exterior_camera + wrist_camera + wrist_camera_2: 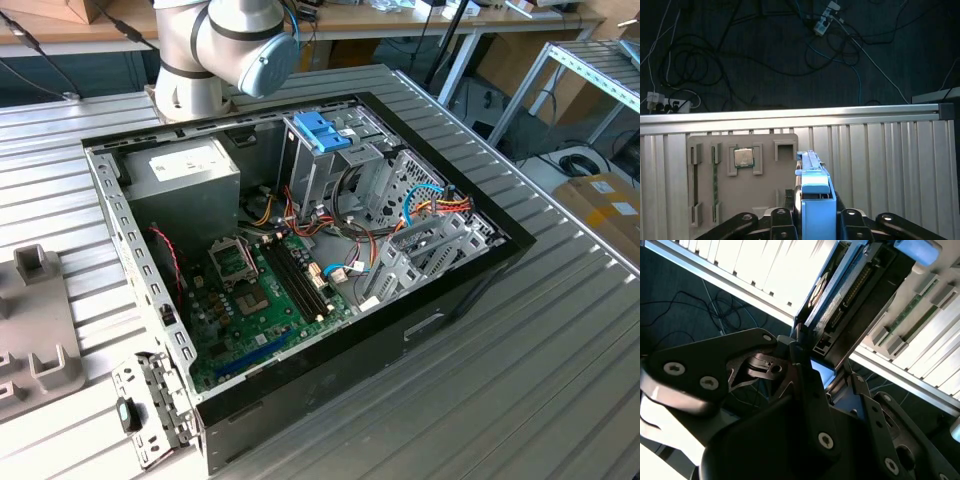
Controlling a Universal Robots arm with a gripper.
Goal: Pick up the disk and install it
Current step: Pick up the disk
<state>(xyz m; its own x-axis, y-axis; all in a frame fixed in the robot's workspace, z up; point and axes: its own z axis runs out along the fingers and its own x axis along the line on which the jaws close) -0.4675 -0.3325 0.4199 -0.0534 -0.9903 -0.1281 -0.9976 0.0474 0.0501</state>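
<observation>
Disk (814, 200) sits edge-on in first wrist view, blue carrier frame twd cam. It's clamped btw the fingers of my gripper (813, 220).

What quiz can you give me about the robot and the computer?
1. True or false: the hand is holding the disk.
2. The plastic on the disk is: A red, B blue, C green.
3. Fill in: the computer case lies on the table with its side ____.

Key: 1 true. 2 B. 3 open.
</observation>
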